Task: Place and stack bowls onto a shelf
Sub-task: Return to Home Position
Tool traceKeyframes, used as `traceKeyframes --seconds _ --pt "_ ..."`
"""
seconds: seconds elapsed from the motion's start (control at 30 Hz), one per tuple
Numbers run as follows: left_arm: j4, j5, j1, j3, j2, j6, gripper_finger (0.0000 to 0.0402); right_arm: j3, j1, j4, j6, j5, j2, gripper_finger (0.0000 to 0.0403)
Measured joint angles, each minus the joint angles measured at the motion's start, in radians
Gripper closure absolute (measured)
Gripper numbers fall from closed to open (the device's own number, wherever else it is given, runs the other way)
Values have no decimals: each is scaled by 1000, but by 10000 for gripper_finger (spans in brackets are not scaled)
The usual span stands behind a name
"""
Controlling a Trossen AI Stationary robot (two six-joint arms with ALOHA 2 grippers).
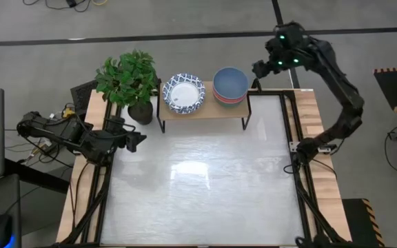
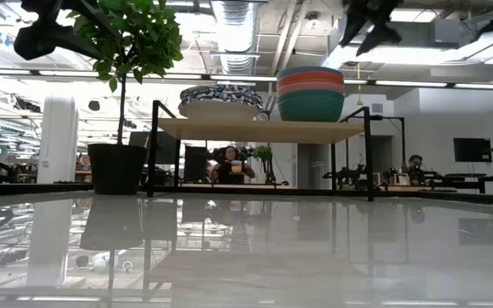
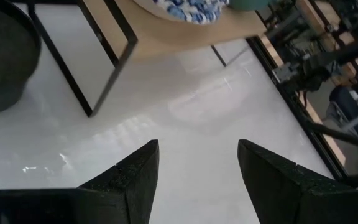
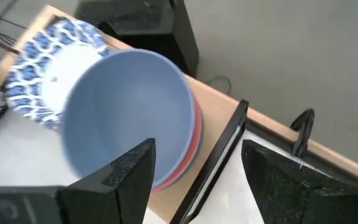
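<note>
Bowls (image 1: 230, 84) are seen gathered on the shelf (image 1: 211, 109), which stands at the far edge of the table (image 1: 198, 186). A coloured stack (image 2: 311, 92), teal at the bottom, pink-orange between and blue on top, is set at the shelf's right end. The patterned bowls (image 1: 182, 93) are set at its left end, though how many are nested there cannot be told. No bowl is seen on the table itself.

The right gripper (image 1: 260, 67) is held above and just beyond the shelf's right end, fingers spread apart with nothing between them. The left gripper (image 1: 135, 138) is parked near the table's left edge, close to the plant pot (image 1: 140, 110), likewise spread and empty.

Stacking is judged complete, and the return to rest is judged the step in hand. For the next move, the right arm would need to be drawn clear of the blue bowl (image 4: 129, 112) and the shelf's black leg, so that the stack is not nudged.
</note>
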Motion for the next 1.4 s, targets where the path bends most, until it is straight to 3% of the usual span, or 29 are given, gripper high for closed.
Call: traceKeyframes --seconds 0.23,0.37,0.47,0.67,0.87,1.1,1.4 --pt "-1 76 0 0 0 3 198 0 45 -37 -75 0 -123 137" --pt "-13 83 0 0 0 124 198 0 73 -99 -42 7 -190 137" --pt "-1 111 -2 0 0 127 198 0 124 -127 -69 8 -243 137" --pt "252 131 -20 0 -22 419 198 -1 266 -49 -130 8 -335 137" --pt "360 121 -20 0 -167 599 198 -21 317 -18 -131 108 -436 137" --pt "360 62 -19 0 -366 708 198 -311 315 202 -80 99 -663 137" --pt "356 49 -19 0 -429 784 198 -825 316 604 97 -6 -1011 137"
